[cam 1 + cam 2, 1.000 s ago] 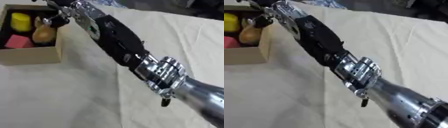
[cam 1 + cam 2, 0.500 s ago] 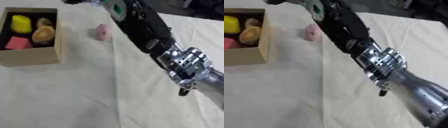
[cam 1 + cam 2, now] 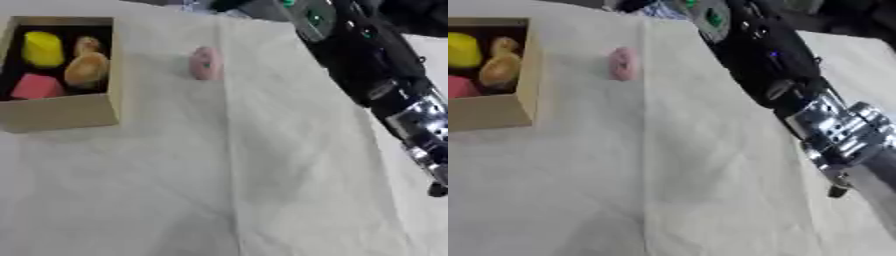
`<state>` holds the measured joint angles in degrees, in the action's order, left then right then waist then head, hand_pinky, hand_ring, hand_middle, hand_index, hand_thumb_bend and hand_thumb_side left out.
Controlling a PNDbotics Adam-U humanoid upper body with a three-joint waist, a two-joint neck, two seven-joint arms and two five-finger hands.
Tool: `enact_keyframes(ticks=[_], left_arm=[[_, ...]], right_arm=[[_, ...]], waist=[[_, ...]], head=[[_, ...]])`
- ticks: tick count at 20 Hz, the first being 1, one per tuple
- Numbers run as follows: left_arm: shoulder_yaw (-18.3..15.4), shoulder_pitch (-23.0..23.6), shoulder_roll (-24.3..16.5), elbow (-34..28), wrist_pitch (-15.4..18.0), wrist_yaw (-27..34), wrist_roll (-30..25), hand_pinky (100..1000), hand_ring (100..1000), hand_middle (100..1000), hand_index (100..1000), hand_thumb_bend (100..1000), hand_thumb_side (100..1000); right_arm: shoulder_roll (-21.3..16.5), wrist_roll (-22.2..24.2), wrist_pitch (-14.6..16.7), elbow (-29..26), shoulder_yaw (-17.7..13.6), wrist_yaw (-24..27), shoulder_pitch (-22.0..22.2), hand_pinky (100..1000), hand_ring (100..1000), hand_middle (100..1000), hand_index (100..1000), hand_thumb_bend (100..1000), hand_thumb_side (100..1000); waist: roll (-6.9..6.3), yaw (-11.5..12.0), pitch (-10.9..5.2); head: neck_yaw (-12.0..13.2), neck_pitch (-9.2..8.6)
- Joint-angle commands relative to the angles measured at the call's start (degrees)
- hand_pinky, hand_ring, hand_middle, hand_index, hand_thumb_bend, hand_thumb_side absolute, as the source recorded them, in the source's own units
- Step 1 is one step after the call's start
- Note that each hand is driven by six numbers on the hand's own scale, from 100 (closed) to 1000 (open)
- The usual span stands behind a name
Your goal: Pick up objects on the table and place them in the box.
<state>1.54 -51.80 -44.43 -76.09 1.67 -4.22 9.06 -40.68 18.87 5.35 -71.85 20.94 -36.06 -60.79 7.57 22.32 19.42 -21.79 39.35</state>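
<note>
An open cardboard box [image 3: 61, 112] stands at the left on the cream cloth. It holds a yellow object [image 3: 42, 48], two brown rounded pieces [image 3: 87, 70] and a pink-red block [image 3: 37, 86]. A small pink round object [image 3: 206, 63] lies on the cloth just right of the box. My right arm [image 3: 359, 55] runs from the lower right up to the top edge, well right of the pink object. Only a dark bit of my right hand [image 3: 229, 4] shows at the top edge. My left hand is out of view.
The cream cloth [image 3: 219, 190] covers the table, with a fold line running down the middle. Dark shapes lie beyond the table's far edge at the upper right.
My right arm has swung rightward and back from over the box. The pink object, hidden behind the arm a second ago, now shows on the cloth.
</note>
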Motion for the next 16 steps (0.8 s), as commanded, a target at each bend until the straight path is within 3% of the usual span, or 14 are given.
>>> enact_keyframes(ticks=[1,16], left_arm=[[-0.59,-0.78,-2.45,-0.44,0.06,-0.43,-0.24,831,781,780,903,617,819],[-0.45,-0.90,-2.23,-0.26,0.08,-0.79,-0.53,832,780,781,903,615,822]], right_arm=[[-3.27,1.56,1.08,-1.33,0.53,0.97,0.05,901,877,803,863,172,423],[-3.20,6.32,5.33,2.08,1.96,1.57,1.92,904,894,824,887,216,433]], waist=[[-0.80,0.13,-0.88],[-0.52,0.75,0.65]], head=[[0.19,-0.07],[0.00,-0.59]])
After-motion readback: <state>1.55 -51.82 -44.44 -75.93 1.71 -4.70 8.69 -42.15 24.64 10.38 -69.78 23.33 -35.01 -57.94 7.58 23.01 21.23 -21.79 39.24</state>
